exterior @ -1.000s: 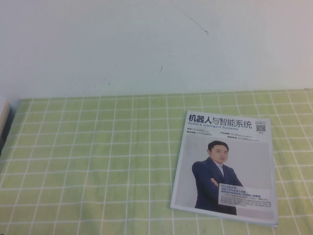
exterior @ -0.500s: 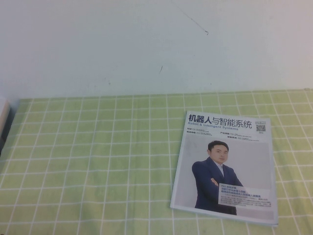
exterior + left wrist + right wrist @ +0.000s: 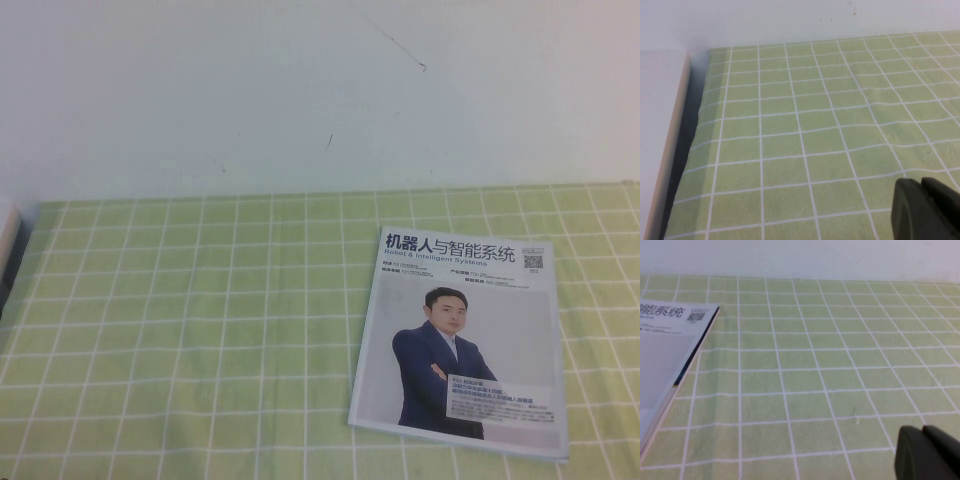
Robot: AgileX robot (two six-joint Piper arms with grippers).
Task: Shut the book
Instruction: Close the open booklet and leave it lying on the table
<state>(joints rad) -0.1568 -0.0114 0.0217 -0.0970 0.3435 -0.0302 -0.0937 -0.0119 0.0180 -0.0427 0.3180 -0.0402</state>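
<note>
In the high view, a magazine [image 3: 460,340] is seen lying closed and flat on a green checked cloth [image 3: 200,330], toward four o'clock. A man in a dark blue suit is shown on its cover.

In the left wrist view, a dark bit of the left gripper [image 3: 925,212] is seen over the cloth, with a white board [image 3: 660,125] beside the cloth. Whether it is open or closed cannot be told.

In the right wrist view, a dark bit of the right gripper [image 3: 927,452] is seen over the cloth, apart from the magazine's corner. Its state cannot be told either.
</note>
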